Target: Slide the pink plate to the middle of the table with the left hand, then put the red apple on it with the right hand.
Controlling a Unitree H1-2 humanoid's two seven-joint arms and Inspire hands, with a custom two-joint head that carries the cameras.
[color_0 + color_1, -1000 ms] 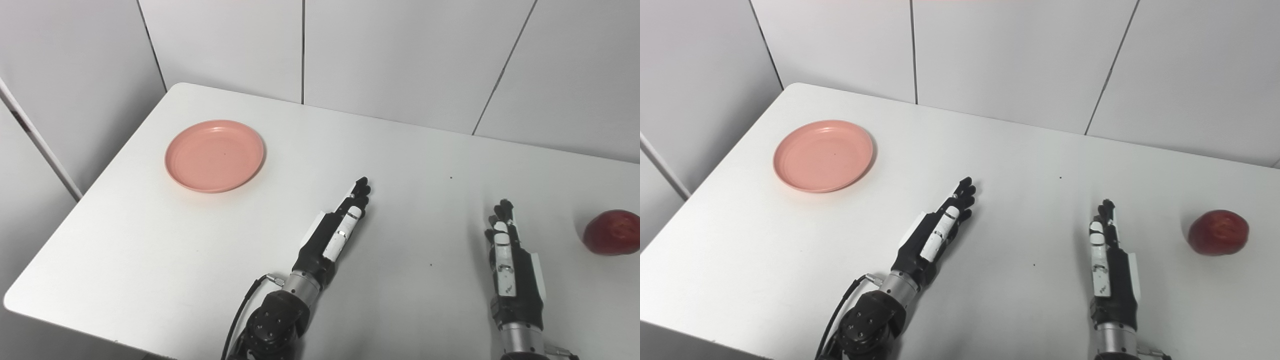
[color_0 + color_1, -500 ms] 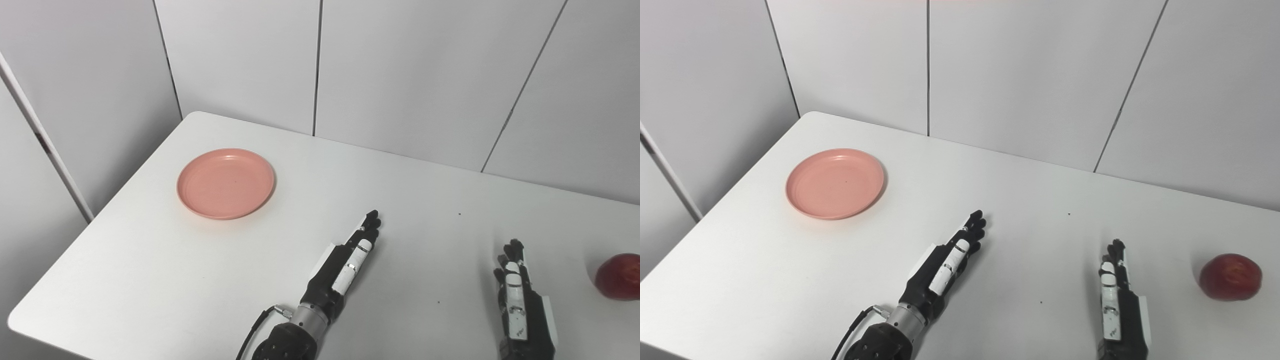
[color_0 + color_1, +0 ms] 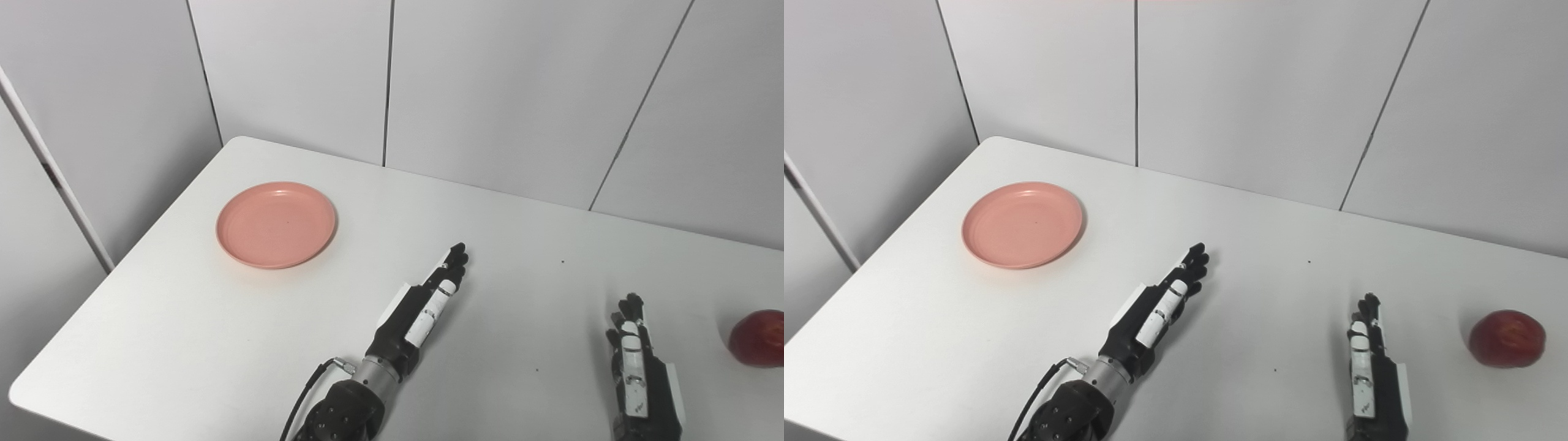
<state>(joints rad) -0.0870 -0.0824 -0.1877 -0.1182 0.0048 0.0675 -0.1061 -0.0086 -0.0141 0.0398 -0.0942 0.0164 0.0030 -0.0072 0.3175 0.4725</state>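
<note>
The pink plate point(image 3: 276, 223) lies bare at the far left of the white table point(image 3: 343, 202). At the right edge rests the red apple point(image 3: 1507, 338). My left hand point(image 3: 422, 306) hovers near the table's middle, fingers straight and pointing up-right, holding nothing, well right of the plate. Low on the right, my right hand point(image 3: 1369, 361) is seen edge-on with fingers stretched forward, holding nothing, a hand's width left of the apple.
Grey wall panels point(image 3: 490, 92) stand behind the table. The table's left edge point(image 3: 116, 269) runs close beside the plate. A black cable point(image 3: 306, 392) loops off my left wrist at the front.
The camera tilted up, so the whole scene sits lower in the picture. In the last half second my left hand edged slightly forward; plate, apple and right hand stayed put.
</note>
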